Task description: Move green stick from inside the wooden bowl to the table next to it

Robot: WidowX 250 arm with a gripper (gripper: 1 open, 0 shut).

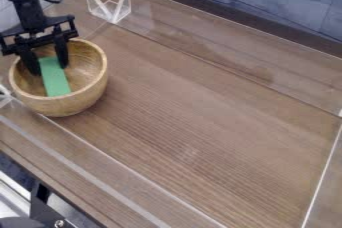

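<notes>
The wooden bowl (60,94) sits at the left end of the table (201,112). Inside it the green stick (55,80) lies slanted, its far end resting up toward the bowl's back rim. My black gripper (46,62) points straight down into the back of the bowl. Its fingers are shut on the stick's far end.
Clear acrylic walls run along the table's far edge (241,27) and near edge (134,187). A clear corner bracket (112,8) stands behind the bowl. Bare wood-grain tabletop stretches to the right of the bowl.
</notes>
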